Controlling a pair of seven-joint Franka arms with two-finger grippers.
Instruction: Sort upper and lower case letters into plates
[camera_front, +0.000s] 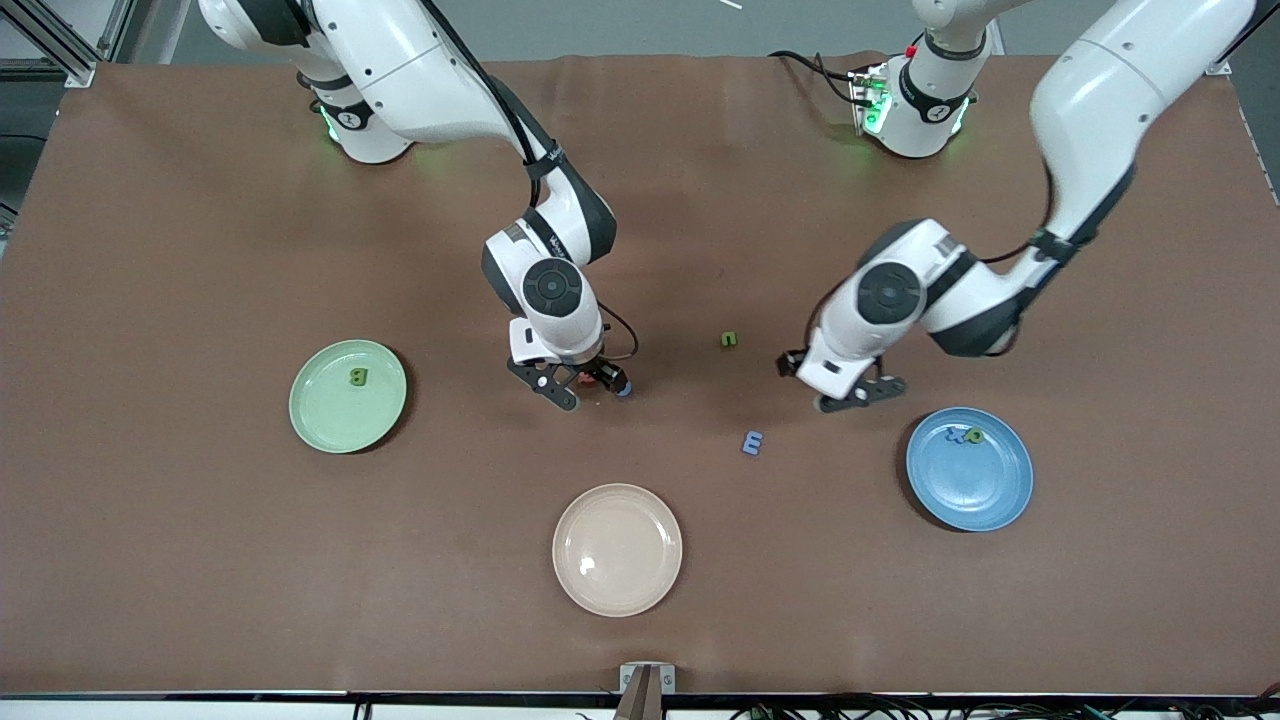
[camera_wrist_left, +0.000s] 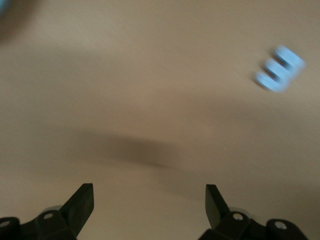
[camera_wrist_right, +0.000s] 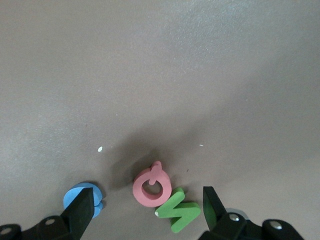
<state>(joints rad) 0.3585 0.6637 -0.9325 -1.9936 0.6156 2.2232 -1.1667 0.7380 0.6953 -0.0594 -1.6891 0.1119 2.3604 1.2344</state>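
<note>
On the brown cloth-covered table (camera_front: 200, 560), three round shallow plates are noted: a pale green plate (camera_front: 330, 420) toward the right arm's end carrying one green letter B (camera_front: 357, 377), a blue plate (camera_front: 985, 490) toward the left arm's end carrying a blue letter (camera_front: 957, 435) and a green letter (camera_front: 974, 436) side by side, and a beige plate (camera_front: 617, 549) nearest the front camera. The right gripper (camera_wrist_right: 147, 207) stands low over the table between the green and beige plates, fingers spread around a red letter (camera_wrist_right: 151, 186) and a green letter N (camera_wrist_right: 177, 210) lying touching on the cloth, with a blue letter piece (camera_wrist_right: 75, 196) just beside one fingertip. The left gripper (camera_wrist_left: 150, 200) hangs spread and empty over bare cloth beside the blue plate, with a pale blue letter m (camera_front: 752, 442) near it on the table and a small green letter n (camera_front: 729, 340) lying farther from the front camera, between the two grippers.
</note>
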